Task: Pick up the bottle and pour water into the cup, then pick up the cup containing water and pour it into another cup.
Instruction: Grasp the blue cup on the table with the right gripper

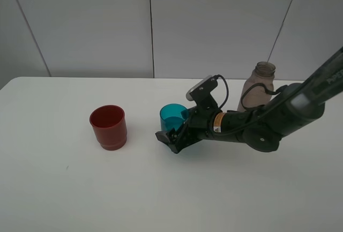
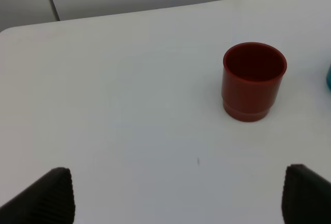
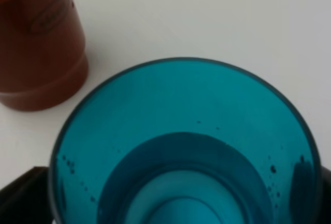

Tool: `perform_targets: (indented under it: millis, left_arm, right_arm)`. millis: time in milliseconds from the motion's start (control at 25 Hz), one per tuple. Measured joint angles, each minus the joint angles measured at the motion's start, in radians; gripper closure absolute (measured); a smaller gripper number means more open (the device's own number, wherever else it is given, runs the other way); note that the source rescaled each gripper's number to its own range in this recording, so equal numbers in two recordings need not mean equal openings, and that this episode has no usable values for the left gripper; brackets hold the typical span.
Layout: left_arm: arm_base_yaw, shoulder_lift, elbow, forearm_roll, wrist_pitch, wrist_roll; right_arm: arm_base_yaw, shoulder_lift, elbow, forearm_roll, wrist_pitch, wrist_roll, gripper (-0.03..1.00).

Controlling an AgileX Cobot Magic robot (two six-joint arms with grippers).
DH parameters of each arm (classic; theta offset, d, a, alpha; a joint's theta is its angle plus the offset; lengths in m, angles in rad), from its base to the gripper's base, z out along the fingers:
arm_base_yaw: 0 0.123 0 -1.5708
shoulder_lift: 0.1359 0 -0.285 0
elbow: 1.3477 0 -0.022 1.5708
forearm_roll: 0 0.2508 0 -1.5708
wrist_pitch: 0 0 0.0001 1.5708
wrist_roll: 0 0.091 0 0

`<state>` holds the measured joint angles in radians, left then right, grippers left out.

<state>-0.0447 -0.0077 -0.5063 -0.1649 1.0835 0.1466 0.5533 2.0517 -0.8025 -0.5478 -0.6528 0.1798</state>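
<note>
Noting desk (image 1: 53,189) layout: the bottle (image 1: 258,87) is standing behind the arm, another cup (image 1: 109,127) well left, the cup (image 1: 172,113) between your right pincer's (image 1: 172,138) released jaws. You are aiming to close mid-wall, gently, level.

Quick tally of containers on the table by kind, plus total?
Cups: 2 (dark red cup, teal cup)
Bottles: 1 (grey-brown bottle, uncapped)
Total: 3
</note>
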Motion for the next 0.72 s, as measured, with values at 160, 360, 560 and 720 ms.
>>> perform_targets:
  millis: [160, 360, 560, 720]
  left_arm:
    - [0.0, 0.0, 0.0, 0.0, 0.0, 0.0]
    - [0.0, 0.0, 0.0, 0.0, 0.0, 0.0]
    - [0.0, 0.0, 0.0, 0.0, 0.0, 0.0]
    - [0.0, 0.0, 0.0, 0.0, 0.0, 0.0]
  right_arm:
    - [0.0, 0.0, 0.0, 0.026, -0.002, 0.0, -0.03]
    - [0.0, 0.0, 0.0, 0.042, -0.002, 0.0, -0.03]
    - [0.0, 0.001, 0.0, 0.042, -0.002, 0.0, -0.03]
    - [0.0, 0.004, 0.0, 0.042, -0.002, 0.0, -0.03]
